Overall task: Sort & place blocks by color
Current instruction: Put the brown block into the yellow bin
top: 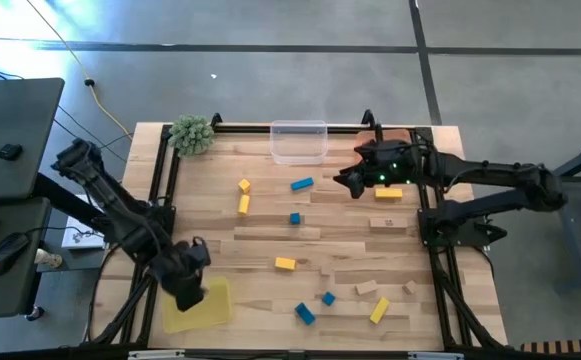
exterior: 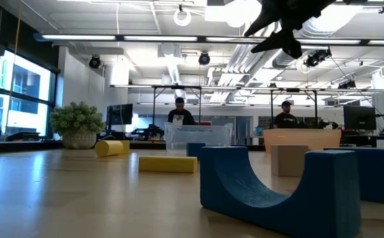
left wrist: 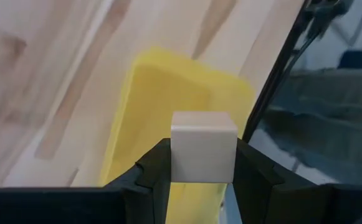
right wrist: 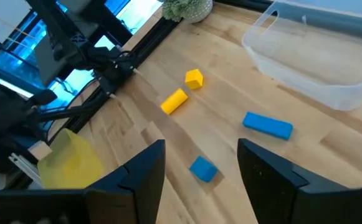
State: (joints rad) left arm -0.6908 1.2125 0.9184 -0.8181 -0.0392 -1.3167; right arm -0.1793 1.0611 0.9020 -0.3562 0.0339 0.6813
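Trays [top: 299,142] flank scattered blocks [top: 285,264]; left tool [left wrist: 202,177] clamps pale cube [left wrist: 203,146], right tool [right wrist: 200,163] gapes empty

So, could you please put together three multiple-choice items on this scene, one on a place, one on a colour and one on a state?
1. Where is the left gripper?
A. over the yellow tray
B. over the clear tray
C. beside the plant

2. What colour is the block it holds?
A. blue
B. yellow
C. plain light wood

3. How does the right gripper stand?
A. shut on a blue block
B. open and empty
C. resting in the clear tray

Answers:
1 A: the high view puts it at the yellow tray's edge.
2 C: the left wrist view shows a pale cube between the fingers.
3 B: the right wrist view shows only table between its fingers.
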